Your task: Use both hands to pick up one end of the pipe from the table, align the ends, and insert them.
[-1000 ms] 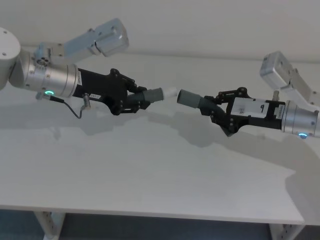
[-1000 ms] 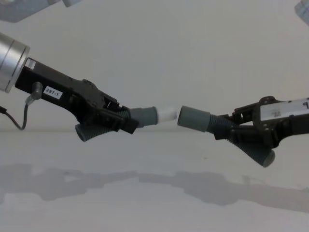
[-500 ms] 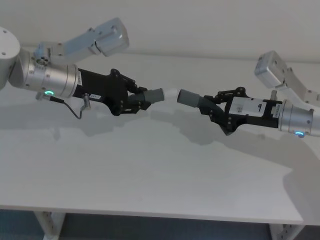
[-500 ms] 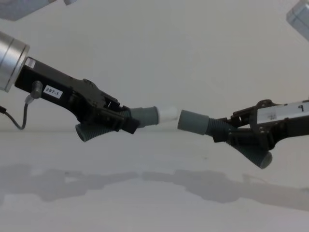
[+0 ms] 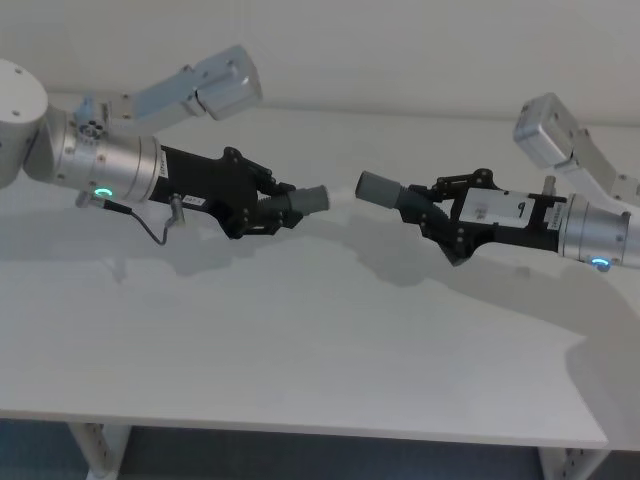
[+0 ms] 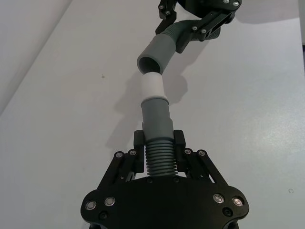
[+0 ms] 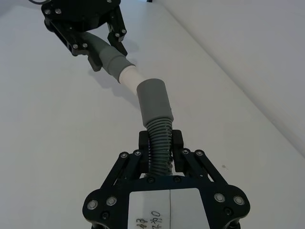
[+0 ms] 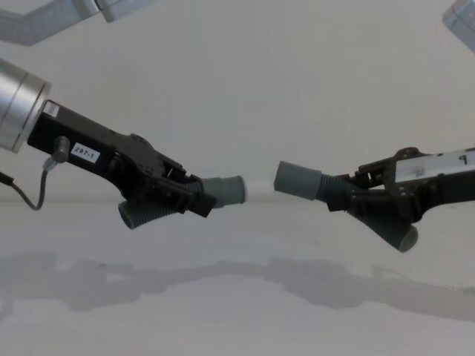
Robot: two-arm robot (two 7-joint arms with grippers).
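Note:
Both pipe pieces are held in the air above the white table [image 5: 300,350]. My left gripper [image 5: 262,205] [image 6: 159,140] is shut on the ribbed middle of one dark grey piece [image 6: 157,117], whose white spigot [image 6: 153,86] [image 8: 257,183] points to the right. My right gripper [image 5: 430,212] [image 7: 160,140] is shut on the ribbed part of the other piece [image 7: 153,100], whose open grey cuff [image 5: 378,187] [image 8: 297,180] faces the spigot. The spigot's end sits right at the cuff's mouth, a little lower and at an angle to it, not inside it.
The table's front edge [image 5: 300,437] runs across the bottom of the head view. A thin black cable [image 5: 150,225] hangs from my left wrist. A plain wall stands behind the table.
The left piece has dropped a little and the right piece has stayed at about the same height, so the spigot now sits slightly below the cuff's mouth. Both grips are unchanged.

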